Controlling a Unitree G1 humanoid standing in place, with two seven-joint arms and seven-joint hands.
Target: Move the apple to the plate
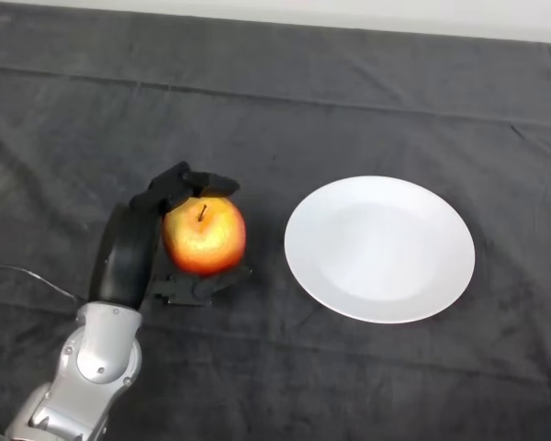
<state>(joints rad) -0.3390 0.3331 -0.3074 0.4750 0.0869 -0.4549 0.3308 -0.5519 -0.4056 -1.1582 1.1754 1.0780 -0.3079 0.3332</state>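
A red and yellow apple (205, 236) with its stem up sits left of centre on the dark cloth. My left hand (140, 237) is at its left side, with the fingers (202, 183) curled over the apple's far side and the thumb (207, 283) curled under its near side. The hand is shut on the apple. I cannot tell whether the apple rests on the cloth or is lifted. A white round plate (379, 248) lies empty to the right of the apple, a short gap away.
The dark cloth (349, 101) covers the whole table, with creases running across the back. The table's far edge shows as a pale strip (349, 14) along the top.
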